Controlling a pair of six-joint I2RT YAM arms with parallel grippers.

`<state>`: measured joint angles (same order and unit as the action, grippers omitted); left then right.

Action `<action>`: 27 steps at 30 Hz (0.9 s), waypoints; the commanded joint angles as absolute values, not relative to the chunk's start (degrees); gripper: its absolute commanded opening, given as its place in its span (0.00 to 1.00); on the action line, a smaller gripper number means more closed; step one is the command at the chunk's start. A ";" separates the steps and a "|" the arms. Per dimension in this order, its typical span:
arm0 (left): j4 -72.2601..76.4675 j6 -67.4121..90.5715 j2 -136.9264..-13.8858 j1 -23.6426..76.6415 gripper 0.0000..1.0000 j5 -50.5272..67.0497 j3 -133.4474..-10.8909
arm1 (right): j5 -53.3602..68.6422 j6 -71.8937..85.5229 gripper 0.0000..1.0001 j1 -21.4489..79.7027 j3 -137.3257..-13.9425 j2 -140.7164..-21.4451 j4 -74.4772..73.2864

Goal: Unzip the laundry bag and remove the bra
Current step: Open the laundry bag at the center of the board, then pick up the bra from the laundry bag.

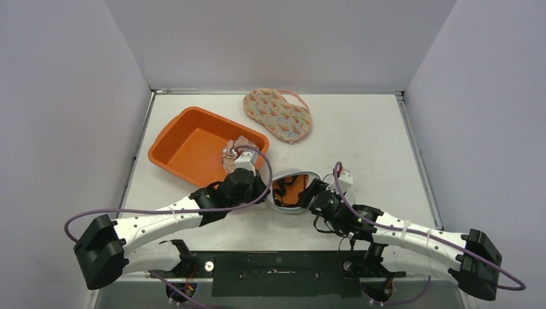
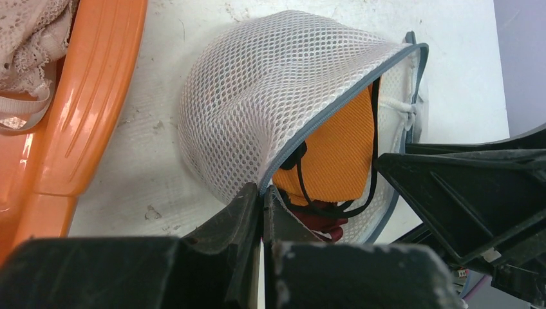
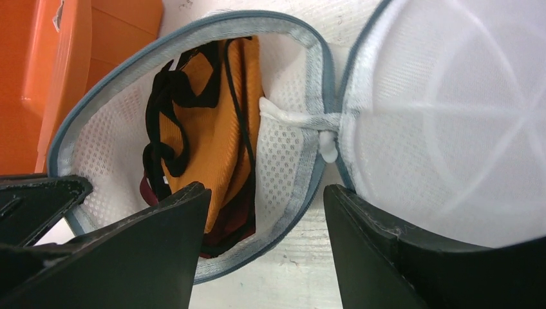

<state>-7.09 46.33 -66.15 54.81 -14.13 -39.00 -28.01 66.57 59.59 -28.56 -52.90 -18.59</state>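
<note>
Both wrist-cams: left gripper [image 2: 263, 199] pinching laundry bag [image 2: 257, 96] | bra [image 3: 222, 129] inside | right gripper [image 3: 265, 193] spread

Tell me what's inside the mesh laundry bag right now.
Through the unzipped mouth of the laundry bag, an orange bra with black straps shows, dark red fabric against it. A finger of the right pincer covers the bra's lower part, so anything deeper is hidden.
</note>
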 commanded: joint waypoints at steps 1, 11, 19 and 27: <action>-4.48 47.12 -63.79 55.16 0.00 -13.53 -38.07 | -29.79 71.40 0.67 59.15 -26.64 -52.24 -14.68; -3.77 47.42 -62.74 55.18 0.00 -12.83 -36.91 | -32.49 71.91 0.30 58.36 -18.73 -49.03 -2.43; -3.82 47.53 -63.19 54.90 0.00 -12.56 -38.63 | -34.34 53.77 0.05 58.59 -27.48 -48.76 -8.04; -1.23 47.38 -63.72 54.76 0.00 -12.13 -43.10 | -42.61 38.63 0.05 60.63 -40.27 -54.03 -22.83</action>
